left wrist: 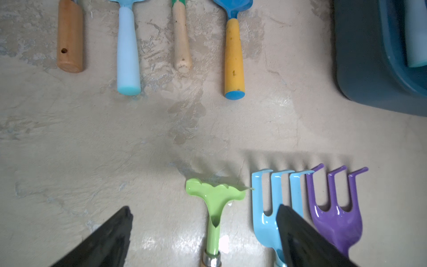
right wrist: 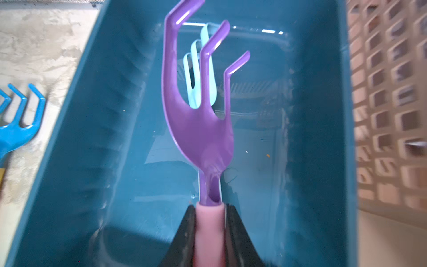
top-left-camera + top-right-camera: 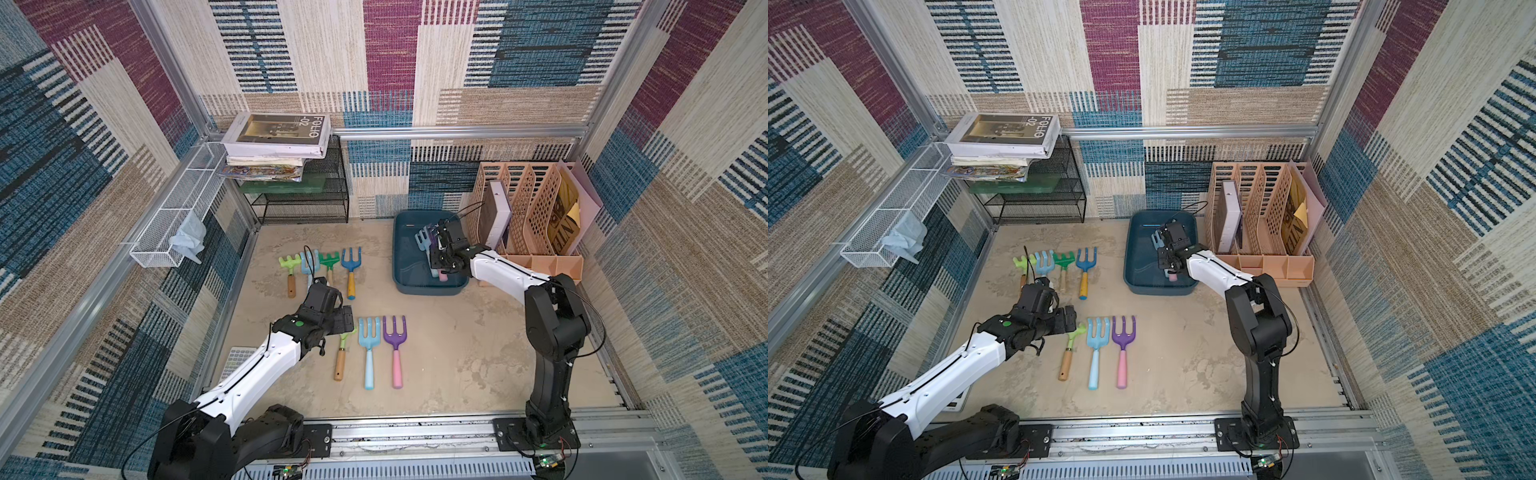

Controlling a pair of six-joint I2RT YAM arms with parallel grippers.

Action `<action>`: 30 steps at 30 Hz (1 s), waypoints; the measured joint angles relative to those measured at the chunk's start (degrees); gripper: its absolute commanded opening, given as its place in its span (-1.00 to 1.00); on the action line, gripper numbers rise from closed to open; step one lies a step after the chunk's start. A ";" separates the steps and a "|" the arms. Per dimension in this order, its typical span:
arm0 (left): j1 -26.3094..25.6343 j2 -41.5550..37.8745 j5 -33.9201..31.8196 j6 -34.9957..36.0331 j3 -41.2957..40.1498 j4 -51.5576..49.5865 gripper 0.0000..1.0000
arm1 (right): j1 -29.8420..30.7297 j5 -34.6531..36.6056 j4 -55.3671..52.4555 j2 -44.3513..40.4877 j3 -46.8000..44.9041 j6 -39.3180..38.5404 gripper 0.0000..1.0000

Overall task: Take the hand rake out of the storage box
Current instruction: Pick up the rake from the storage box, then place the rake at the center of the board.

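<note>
Nine hand rakes (image 3: 369,353): four far row, three near row, two in storage box (image 3: 405,249); one file organizer (image 3: 540,199); one mesh shelf (image 3: 307,208)

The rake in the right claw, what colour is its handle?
The rake has a pink handle; the right wrist view shows it best.

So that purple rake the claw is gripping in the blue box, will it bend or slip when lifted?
Probably stiff: the purple rake looks like one glossy, rigid piece with crisply bent tines. Slipping seems unlikely, since the right gripper pinches a pink handle that looks soft and matte. Those hooked tines might snag the light blue rake close by.
</note>
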 measured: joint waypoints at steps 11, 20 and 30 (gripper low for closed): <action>0.20 0.28 -0.02 -0.17 -0.04 0.42 0.98 | 9.16 12.37 -5.18 -10.80 -7.93 2.32 -1.00; 0.20 -0.22 -1.05 -0.44 -0.11 0.42 0.98 | 31.39 19.08 -11.56 -31.78 -29.14 16.76 -1.00; 0.20 -0.22 -1.25 -1.49 -0.11 0.37 0.98 | 36.06 14.64 -8.90 -27.69 -43.89 28.59 -1.00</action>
